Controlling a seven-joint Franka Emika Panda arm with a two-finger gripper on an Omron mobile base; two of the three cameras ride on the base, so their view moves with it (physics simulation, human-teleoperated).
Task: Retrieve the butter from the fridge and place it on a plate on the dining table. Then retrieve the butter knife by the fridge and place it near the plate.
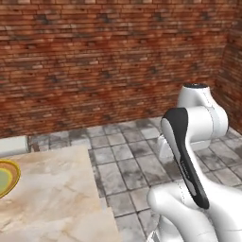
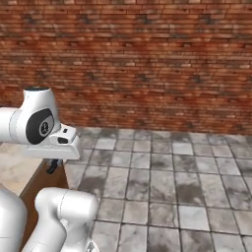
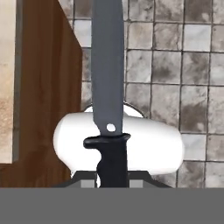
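The gripper (image 2: 52,167) is clenched on the dark handle of the butter knife (image 3: 107,78), as the hand view shows: the handle sits low between the fingers, and the thin grey blade sticks out crosswise to the gripper's own line, tip farthest from it. So the knife's long axis lies across the hand's pointing direction, which here aims downward, past the arm's own white link toward the grey floor tiles. To one side of the blade, close by, stands the brown wood side of the dining table (image 1: 56,184) with its beige stone top beyond the edge; the hand hangs just outside that edge rather than over the top. Farther off on the top, at the near margin of the left base view, sits the plate (image 1: 8,177). Whether butter lies on it cannot be told. To do this step well, I judge the hand should travel over the stone top toward the plate, lay the blade flat beside the rim rather than on it, and let go only once the knife rests on the surface
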